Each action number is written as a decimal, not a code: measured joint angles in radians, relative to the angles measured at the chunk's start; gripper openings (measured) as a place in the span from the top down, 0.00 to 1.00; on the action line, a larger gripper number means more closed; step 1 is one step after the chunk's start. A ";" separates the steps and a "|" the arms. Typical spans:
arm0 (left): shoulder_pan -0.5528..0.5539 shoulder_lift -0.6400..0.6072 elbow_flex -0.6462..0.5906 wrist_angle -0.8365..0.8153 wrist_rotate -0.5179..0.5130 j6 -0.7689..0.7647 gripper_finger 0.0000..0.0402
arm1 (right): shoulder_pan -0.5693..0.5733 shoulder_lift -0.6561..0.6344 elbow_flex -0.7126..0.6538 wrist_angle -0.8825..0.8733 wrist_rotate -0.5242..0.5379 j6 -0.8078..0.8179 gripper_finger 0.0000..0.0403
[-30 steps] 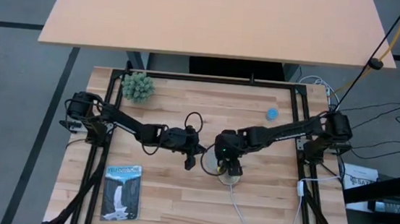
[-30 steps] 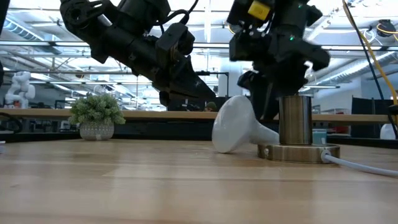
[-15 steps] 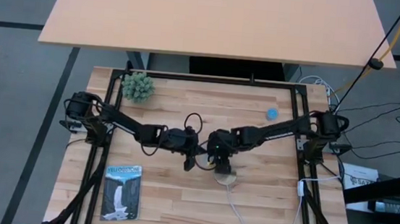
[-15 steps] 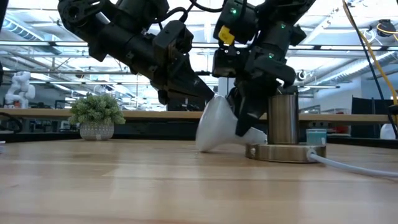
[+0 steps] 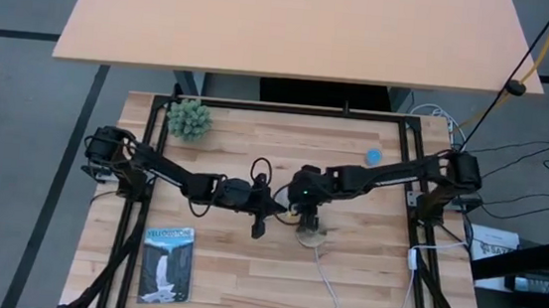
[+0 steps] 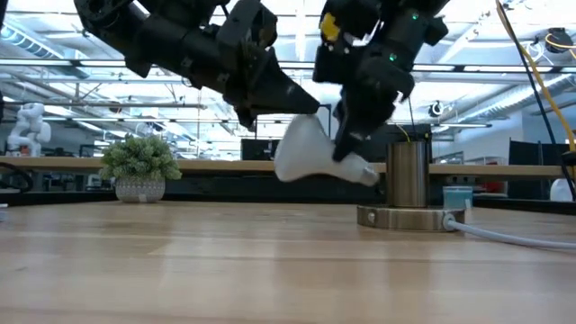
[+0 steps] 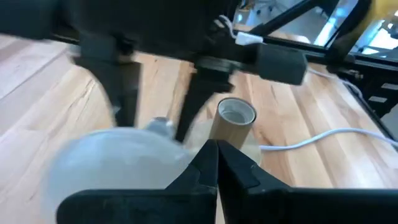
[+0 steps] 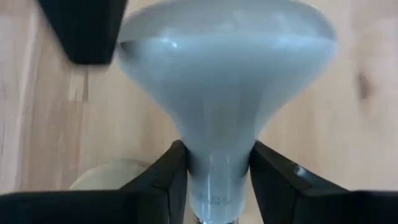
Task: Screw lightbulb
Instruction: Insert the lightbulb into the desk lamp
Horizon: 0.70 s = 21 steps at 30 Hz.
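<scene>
Above table (image 6: 180,261), right fingers (image 8: 165,180) pinch tilted lightbulb (image 6: 301,153).

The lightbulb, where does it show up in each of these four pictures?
High view: hidden under the two grippers at table centre.
Low view: lightbulb lifted off the table, centre, left of the socket.
Left wrist view: blurred white dome, socket beyond.
Right wrist view: fills the centre.
Shared landmark: the socket.

A robotics lab or workshop: a wooden worktable (image 5: 244,271) in a black metal frame (image 5: 414,156), loose cables (image 5: 542,172) on grey floor, ceiling trusses (image 6: 504,67) far behind.
</scene>
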<state>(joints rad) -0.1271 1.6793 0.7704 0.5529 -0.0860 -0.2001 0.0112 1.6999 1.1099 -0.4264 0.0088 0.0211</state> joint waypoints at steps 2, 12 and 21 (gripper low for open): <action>0.000 0.000 0.000 -0.002 0.000 0.000 1.00 | -0.001 -0.032 0.000 -0.013 0.029 0.001 0.68; -0.030 -0.056 0.000 0.001 0.000 0.070 1.00 | 0.008 -0.311 0.001 -0.362 0.183 0.139 0.68; -0.040 -0.061 0.000 -0.006 -0.004 0.074 1.00 | 0.254 -0.658 -0.166 -0.463 0.314 0.499 0.68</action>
<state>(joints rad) -0.1669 1.6184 0.7704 0.5469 -0.0898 -0.1263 0.2650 1.0416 0.9440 -0.8892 0.3228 0.5206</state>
